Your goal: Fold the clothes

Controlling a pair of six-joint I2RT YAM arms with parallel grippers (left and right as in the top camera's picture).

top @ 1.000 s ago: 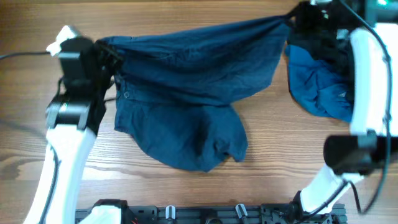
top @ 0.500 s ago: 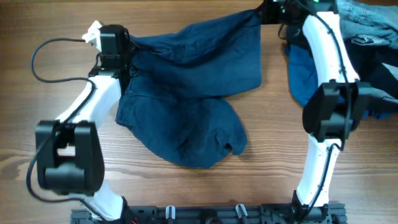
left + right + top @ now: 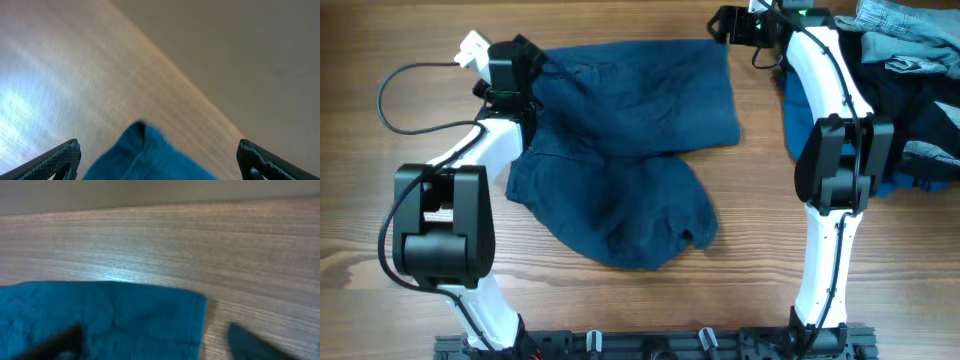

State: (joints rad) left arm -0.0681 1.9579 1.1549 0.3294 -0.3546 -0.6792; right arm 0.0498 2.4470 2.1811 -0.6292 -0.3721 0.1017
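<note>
Shorts (image 3: 620,150), dark navy, lie mid-bench (image 3: 620,310), doubled over. A roughly square top layer covers the far part, and a rounded leg sticks out from under it toward the near right. The fabric is creased but mostly flat on the wood.

Left tool (image 3: 532,68) sits at the far-left corner of the top layer. In the wrist view its fingers (image 3: 57,160) are wide apart, w/ a raised hump of blue cloth btwn them. Nothing is pinched, and neither tip looks to touch the cloth.

Right tool (image 3: 718,22) is at the far-right corner. In its wrist view, which is blurry, the fingers (image 3: 250,342) are also spread. The corner of the cloth lies flat on the bench btwn them, its edge nearer the right-hand tip. It isn't clamped on anything.

Other clothes are heaped at the far right of the bench. A brighter blue garment (image 3: 792,105) is partly behind the right arm (image 3: 835,150). A pale denim piece (image 3: 905,22) is at the far edge, w/ a black piece (image 3: 920,100) beside it.

A dark cable (image 3: 385,95) loops over the bench on the left.
</note>
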